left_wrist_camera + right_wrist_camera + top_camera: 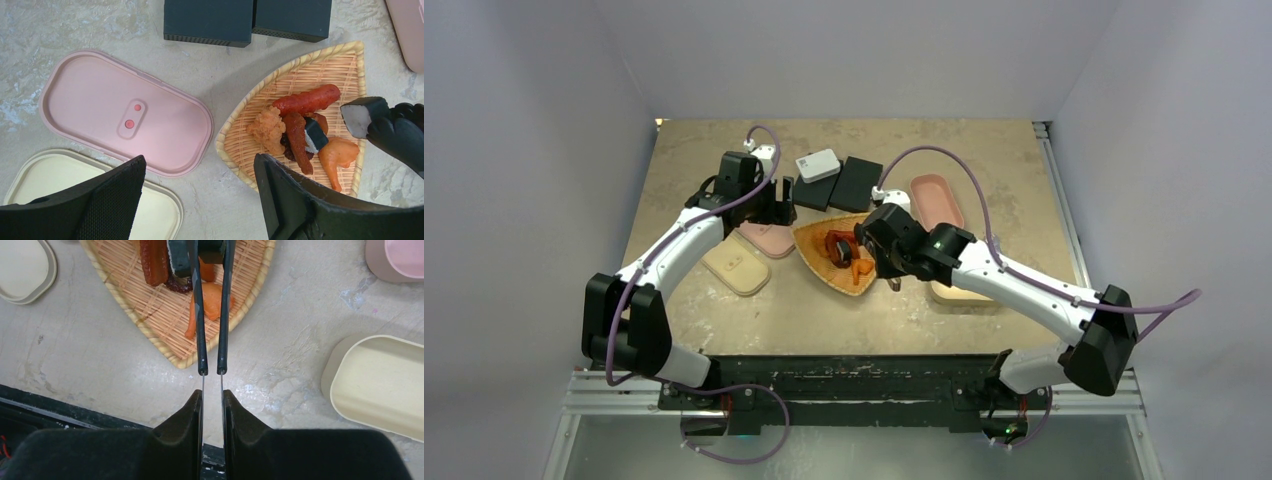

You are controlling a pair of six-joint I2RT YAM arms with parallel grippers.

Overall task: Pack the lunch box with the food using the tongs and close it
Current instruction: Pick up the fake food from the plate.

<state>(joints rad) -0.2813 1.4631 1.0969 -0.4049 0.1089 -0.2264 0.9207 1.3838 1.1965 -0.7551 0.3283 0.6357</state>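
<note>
- Over the woven triangular tray (pixel 320 65), the right arm (pixel 1014 280) reaches inward; the right gripper (pixel 212 395) clamps the slim silvery tongs (pixel 198 320), squeezed near-parallel.
- Tongs' black ends pinch a dark, white-faced piece (pixel 357 116) above the other food (pixel 300 127) on the tray.
- Left gripper (pixel 199 160) hovers, jaws wide apart, holding nothing, above a smooth pink oval lid (pixel 100 105).

The worktop (pixel 225 80) looks like matt, mottled beige stone. The triangular tray (pixel 325 70) is woven, straw-coloured wicker, ribbed and rough. The pink lid (pixel 125 112) and cream lid (pixel 55 172) are smooth satin plastic. The tongs (pixel 200 330) are thin bare metal sheathed in matt black. The food (pixel 306 100) has a glossy sheen; the dark boxes (pixel 207 20) are matt. The left hand (pixel 199 165) carries finely textured black pads (pixel 107 200).
</note>
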